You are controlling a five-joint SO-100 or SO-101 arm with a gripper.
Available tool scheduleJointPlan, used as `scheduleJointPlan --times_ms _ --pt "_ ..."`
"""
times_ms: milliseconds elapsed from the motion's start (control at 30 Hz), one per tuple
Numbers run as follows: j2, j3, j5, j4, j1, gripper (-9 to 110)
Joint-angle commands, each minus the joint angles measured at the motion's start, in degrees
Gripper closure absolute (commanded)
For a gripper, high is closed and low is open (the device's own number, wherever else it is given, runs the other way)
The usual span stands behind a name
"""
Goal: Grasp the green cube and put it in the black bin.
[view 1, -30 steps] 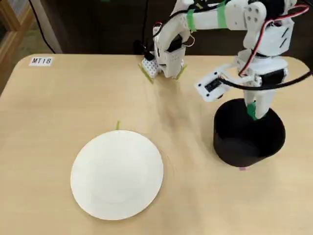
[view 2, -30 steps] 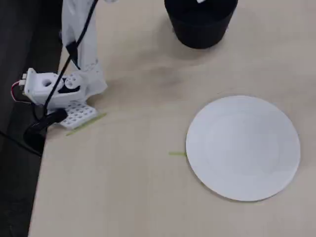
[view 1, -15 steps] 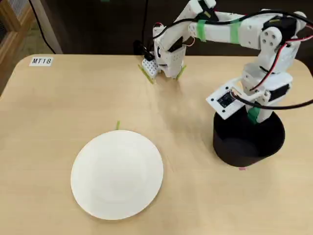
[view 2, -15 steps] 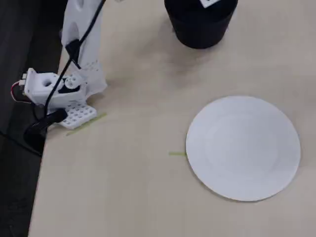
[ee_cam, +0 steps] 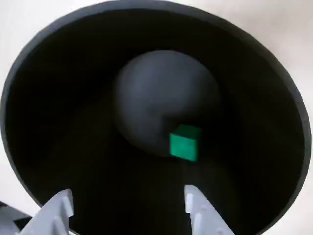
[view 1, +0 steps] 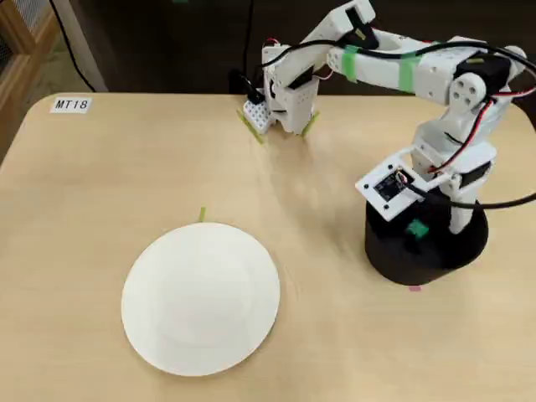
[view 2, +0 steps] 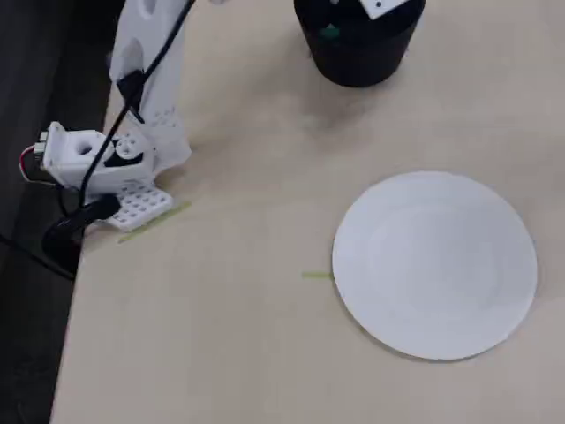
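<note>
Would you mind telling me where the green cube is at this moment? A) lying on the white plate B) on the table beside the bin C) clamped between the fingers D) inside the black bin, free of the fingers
D: the wrist view shows the green cube down inside the black bin, with the open gripper spread apart above it and not touching it.

Green cube [ee_cam: 184, 143] inside black bin [ee_cam: 58, 122], below pincer [ee_cam: 128, 211].

Light wood-grain table [view 1: 100, 184], rounded corners, evenly lit; white label "MT18" [view 1: 70, 105] at far left; dark floor beyond; wooden furniture edge [view 1: 21, 33] far left.
</note>
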Motion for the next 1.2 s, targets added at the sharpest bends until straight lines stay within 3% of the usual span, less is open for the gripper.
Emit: scheduleJointPlan --times_ms 0,33,233,600,867,1167 --pt "2.9 -1.05 0.7 0.35 -0.09 86" --pt "2.9 -1.14 0.79 0.35 0.0 101" --pt "11.43 1.67 2.99 0.53 7.65 102" --pt "50.27 28.04 2.02 -1.41 41.92 102" --pt "85.43 76.11 5.71 -27.95 35.68 102" --pt "91.23 96.5 0.88 -37.97 30.15 102"
